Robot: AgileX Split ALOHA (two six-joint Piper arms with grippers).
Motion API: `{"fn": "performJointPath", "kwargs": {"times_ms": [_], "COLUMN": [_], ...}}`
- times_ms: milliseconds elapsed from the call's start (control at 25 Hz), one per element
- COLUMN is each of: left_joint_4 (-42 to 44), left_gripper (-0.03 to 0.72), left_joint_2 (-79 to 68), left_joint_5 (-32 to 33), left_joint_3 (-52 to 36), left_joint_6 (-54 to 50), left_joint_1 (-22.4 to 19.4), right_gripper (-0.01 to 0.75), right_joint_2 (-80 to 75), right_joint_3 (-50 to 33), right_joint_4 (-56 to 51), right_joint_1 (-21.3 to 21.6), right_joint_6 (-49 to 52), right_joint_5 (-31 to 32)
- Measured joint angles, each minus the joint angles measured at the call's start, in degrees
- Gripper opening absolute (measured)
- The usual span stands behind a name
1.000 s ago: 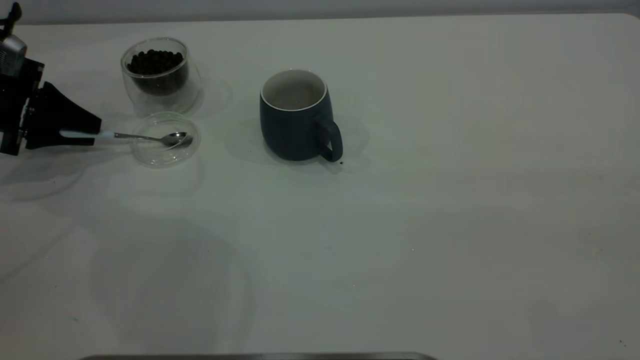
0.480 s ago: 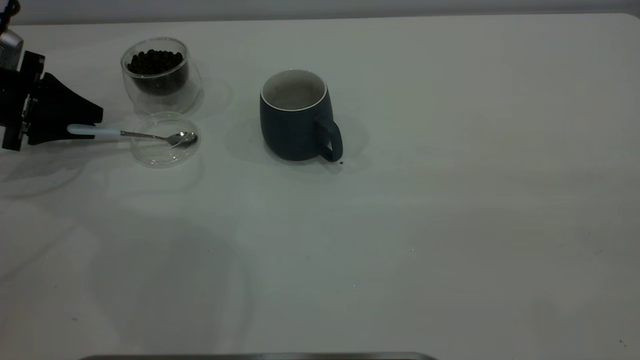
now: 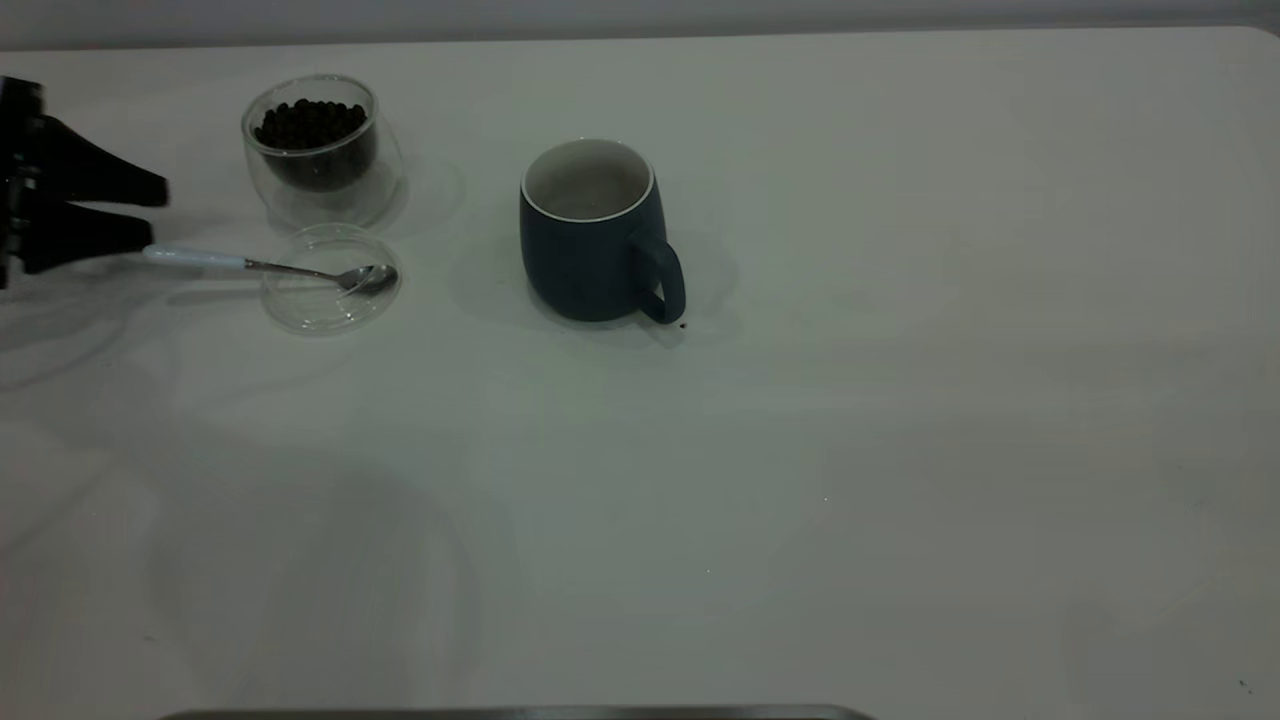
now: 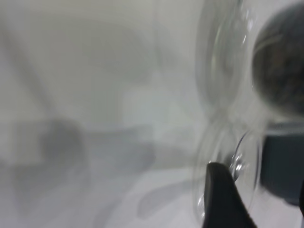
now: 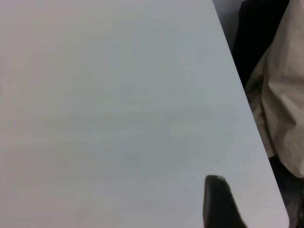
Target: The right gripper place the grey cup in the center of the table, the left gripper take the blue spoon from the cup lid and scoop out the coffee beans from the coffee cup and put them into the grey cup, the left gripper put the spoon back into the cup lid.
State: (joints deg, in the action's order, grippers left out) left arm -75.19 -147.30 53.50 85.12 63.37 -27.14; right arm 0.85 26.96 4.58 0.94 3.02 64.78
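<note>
1. Since a second earlier, the left gripper (image 3: pixel 155 212) had let go of the blue spoon (image 3: pixel 265 266) and pulled back toward the left edge of the table (image 3: pixel 900 450); its black fingers (image 3: pixel 110 185) now stood apart with nothing between them, the lower one just beside the tip of the pale handle.
2. That spoon lay released, its metal bowl resting inside the cup lid (image 3: pixel 331 278) and its handle reaching out leftward over the rim onto the tabletop.
3. Just beyond the lid, on the far side, stood the coffee cup (image 3: pixel 318 150), with coffee beans (image 3: pixel 311 123) filling it.
4. Well to the right, the grey cup (image 3: pixel 594 232) sat near the middle of the table, handle turned toward the near right; whether any beans lay inside could not be made out. One dark speck lay on the table by its handle.
5. By my reading, the spoon's return to the lid was done and the task was at its close.
6. As for the right gripper (image 5: pixel 219 202), only one dark fingertip showed in its wrist view, over bare table near an edge; it was part open.
</note>
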Motion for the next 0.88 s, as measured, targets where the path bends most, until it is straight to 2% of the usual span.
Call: {"fn": "performJointPath", "kwargs": {"times_ms": [120, 320, 520, 720, 880], "left_joint_4": [-2.47, -8.39, -9.32, -3.75, 9.57], "left_gripper": [0.456, 0.456, 0.456, 0.456, 0.448], "left_joint_2": [1.48, 6.47, 16.95, 32.78, 47.19], "left_joint_5": [2.17, 10.42, 11.82, 12.71, 8.39], "left_joint_3": [0.0, 0.0, -0.06, -0.06, -0.06], "left_joint_6": [0.51, 0.58, -1.4, -4.75, -15.22], "left_joint_1": [-2.37, -5.84, -6.28, -6.28, -5.4], "right_gripper": [0.364, 0.364, 0.364, 0.364, 0.364], "right_joint_2": [0.0, 0.0, 0.0, 0.0, 0.0], "right_joint_3": [0.0, 0.0, 0.0, 0.0, 0.0], "right_joint_4": [0.0, 0.0, 0.0, 0.0, 0.0], "right_joint_1": [0.0, 0.0, 0.0, 0.0, 0.0], "right_joint_6": [0.0, 0.0, 0.0, 0.0, 0.0], "right_joint_5": [0.0, 0.0, 0.0, 0.0, 0.0]}}
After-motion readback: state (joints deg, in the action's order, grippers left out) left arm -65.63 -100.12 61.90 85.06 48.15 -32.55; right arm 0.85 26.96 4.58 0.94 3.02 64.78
